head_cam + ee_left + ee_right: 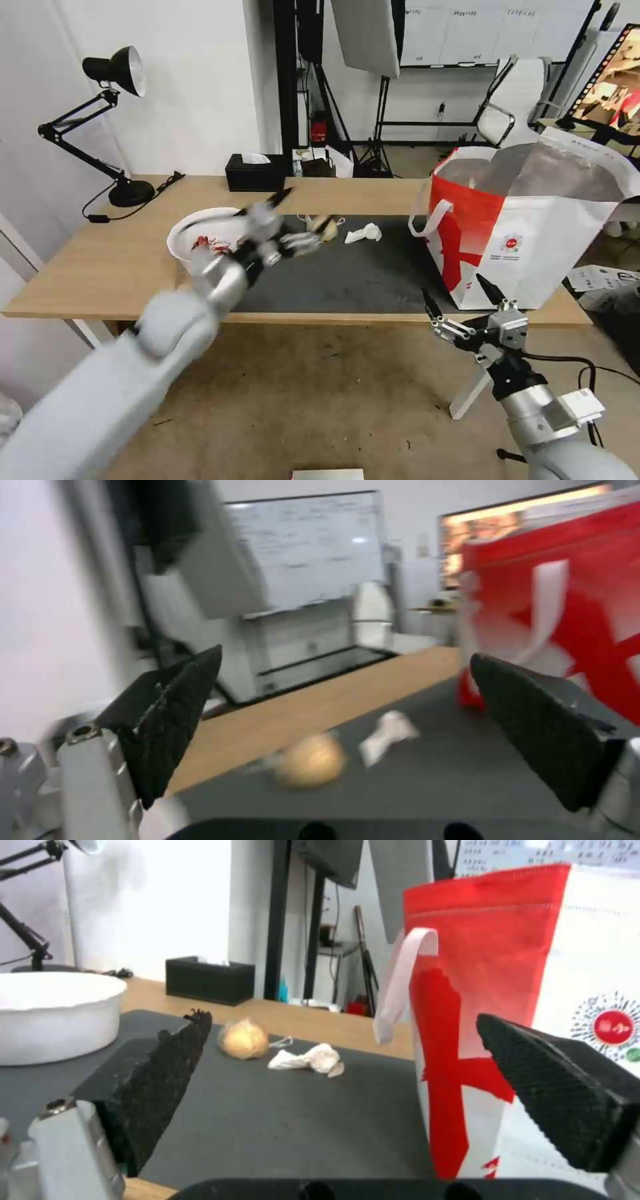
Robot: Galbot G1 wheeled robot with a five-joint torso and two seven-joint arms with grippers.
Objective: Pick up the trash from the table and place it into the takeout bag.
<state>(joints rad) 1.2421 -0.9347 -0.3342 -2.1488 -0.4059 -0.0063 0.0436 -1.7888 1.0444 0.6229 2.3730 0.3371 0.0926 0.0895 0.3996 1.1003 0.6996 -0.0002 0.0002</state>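
Note:
On the table [100,267], a white bowl [193,237] of red shells sits at the left edge of the dark mat [347,273]. A beige knotted lump [327,227] and a crumpled white tissue [363,233] lie at the mat's far edge. My left gripper [293,223] hovers open just left of the lump; its wrist view shows the lump [310,767] and tissue [390,732] ahead between the open fingers. The takeout bag [527,227] stands open at the right. Above the table's front edge, my right gripper [463,300] is open and empty, facing the bag [520,965].
A black tissue box [255,172] sits at the table's back edge and a black desk lamp [113,120] at the back left. Light stands, a chair and a screen fill the room behind. Floor lies in front of the table.

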